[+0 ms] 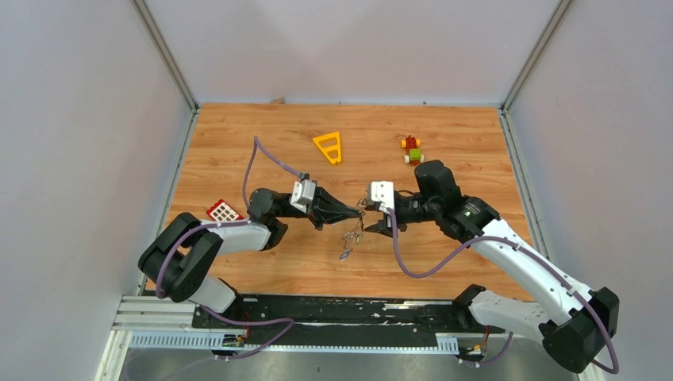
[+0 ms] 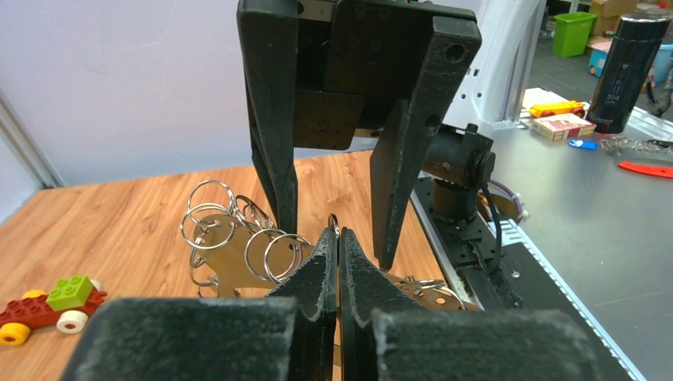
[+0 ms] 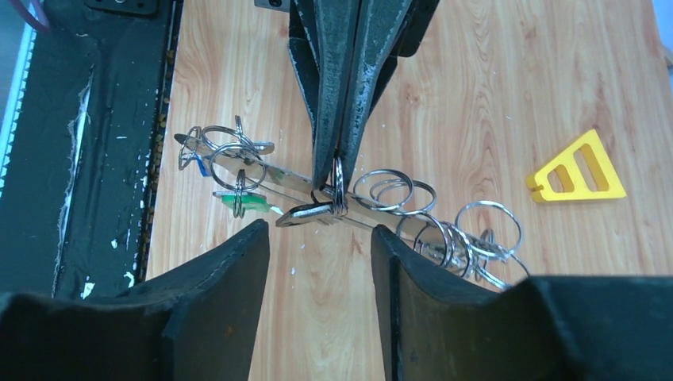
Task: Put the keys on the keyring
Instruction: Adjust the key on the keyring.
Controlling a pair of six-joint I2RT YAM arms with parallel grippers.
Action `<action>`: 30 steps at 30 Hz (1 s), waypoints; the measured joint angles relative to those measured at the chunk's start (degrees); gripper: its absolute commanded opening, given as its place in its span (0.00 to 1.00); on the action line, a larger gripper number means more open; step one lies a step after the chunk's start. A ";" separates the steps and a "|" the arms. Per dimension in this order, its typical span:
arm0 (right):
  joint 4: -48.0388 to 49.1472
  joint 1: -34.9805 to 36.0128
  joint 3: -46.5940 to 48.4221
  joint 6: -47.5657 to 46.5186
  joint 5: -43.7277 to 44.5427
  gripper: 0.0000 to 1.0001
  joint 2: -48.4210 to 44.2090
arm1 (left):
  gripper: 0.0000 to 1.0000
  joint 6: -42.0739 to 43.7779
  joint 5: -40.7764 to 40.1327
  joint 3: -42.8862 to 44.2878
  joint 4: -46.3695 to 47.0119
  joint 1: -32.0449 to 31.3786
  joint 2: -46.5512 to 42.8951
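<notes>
Here we see the wooden table (image 1: 238, 143) with the left arm (image 1: 230, 236) and right arm (image 1: 508, 254) meeting nose to nose near its middle. The left gripper (image 1: 355, 211) has its fingers pressed together, clamped on a small split ring (image 3: 339, 194) that sits about midway along the keyring (image 3: 290, 181). The right gripper (image 1: 371, 219) faces it with fingers apart, one on each side of the left fingertips, holding nothing.

On the far side lie a yellow triangle frame (image 1: 329, 148) and, to its right, a toy block figure (image 1: 411, 149). A red grid tile (image 1: 224, 211) sits at the left.

The keyring lies between the two grippers. Its long axis runs near to far, slanting a little left toward the near edge. The keys (image 3: 250, 205), with green and blue tags, bunch at its near end, and loose rings (image 3: 381, 189) crowd its far end.
</notes>
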 measured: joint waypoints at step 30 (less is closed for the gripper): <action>4.37 -0.02 -1.75 4.11 -0.37 0.05 0.85 | 0.00 0.52 -2.27 -0.04 0.28 -0.63 -0.52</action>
